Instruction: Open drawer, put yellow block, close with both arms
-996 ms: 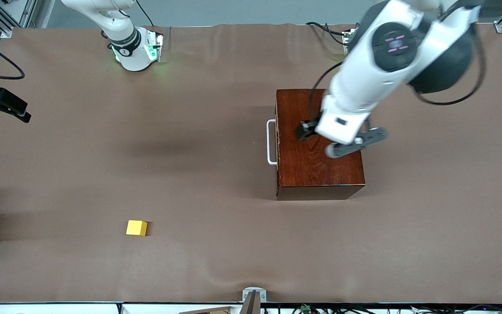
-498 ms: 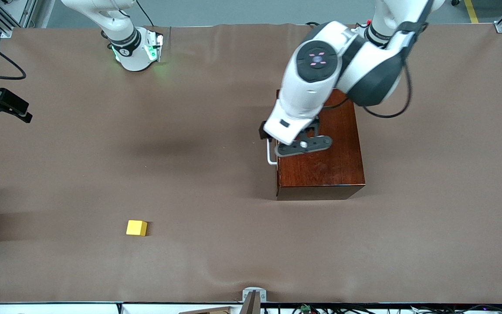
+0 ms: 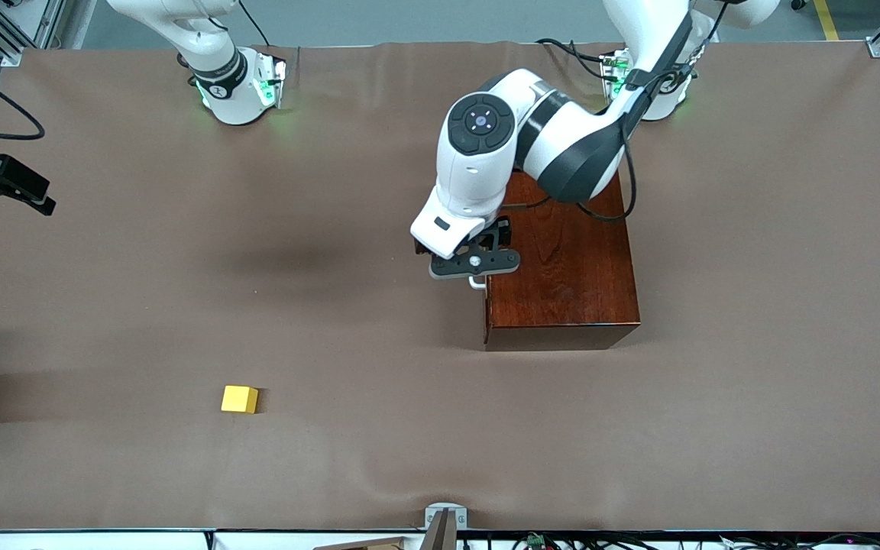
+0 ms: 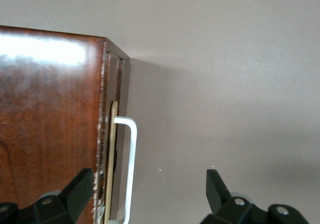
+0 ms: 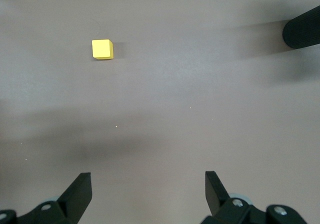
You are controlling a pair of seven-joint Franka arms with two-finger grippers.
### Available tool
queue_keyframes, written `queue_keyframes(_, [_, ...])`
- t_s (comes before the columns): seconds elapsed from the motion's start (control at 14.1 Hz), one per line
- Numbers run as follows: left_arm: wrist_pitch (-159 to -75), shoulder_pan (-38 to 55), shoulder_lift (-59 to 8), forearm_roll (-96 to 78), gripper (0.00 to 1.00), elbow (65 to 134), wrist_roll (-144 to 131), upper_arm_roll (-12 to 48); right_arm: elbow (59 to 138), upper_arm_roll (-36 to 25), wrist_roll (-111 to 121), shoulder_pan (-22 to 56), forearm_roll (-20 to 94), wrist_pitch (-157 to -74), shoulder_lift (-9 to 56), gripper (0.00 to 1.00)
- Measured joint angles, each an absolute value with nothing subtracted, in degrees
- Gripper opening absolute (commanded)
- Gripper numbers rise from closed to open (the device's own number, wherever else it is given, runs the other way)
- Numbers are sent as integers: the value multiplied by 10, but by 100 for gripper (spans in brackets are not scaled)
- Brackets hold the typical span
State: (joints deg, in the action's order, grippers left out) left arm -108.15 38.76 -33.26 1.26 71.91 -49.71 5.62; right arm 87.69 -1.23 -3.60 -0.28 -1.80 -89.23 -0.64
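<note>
Left wrist view: the left gripper [image 4: 145, 194] hangs spread wide over the white loop handle [image 4: 131, 169], 1 finger above the box top and the other above bare table, the handle between them but not yet touched. The drawer [image 4: 114, 159] sits shut in the mahogany box [image 3: 562, 267], only a pale sliver of its lining showing at the seam, so none of the 3 steps looks done: opening, loading and closing all remain. In the front view the left gripper [image 3: 474, 263] sits over the box's handle edge, and open table stretches from there toward the right arm's end, leaving the drawer plenty of room to slide out. The yellow block [image 3: 240, 399] lies on the table well apart from the box, nearer the front camera and toward the right arm's end, with nothing around it. The right gripper [image 5: 145, 196] waits with fingers apart, high over the table at that end, the block [image 5: 102, 49] in its sight.
</note>
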Motion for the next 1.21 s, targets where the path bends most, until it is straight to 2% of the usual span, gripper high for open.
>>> queue_keyframes(0.28, [-1091, 422, -349, 13, 100, 719, -497, 40, 877, -12, -36, -2, -18, -892, -6, 100])
queue_keyframes(0.64, [-1097, 504, -371, 13, 100, 718, -497, -39, 877, -12, -36, -2, -18, -893, -6, 100])
queue_keyframes(1.21, [-1105, 520, -394, 13, 100, 704, -497, -49, 877, -12, -36, -2, -18, -893, -6, 100])
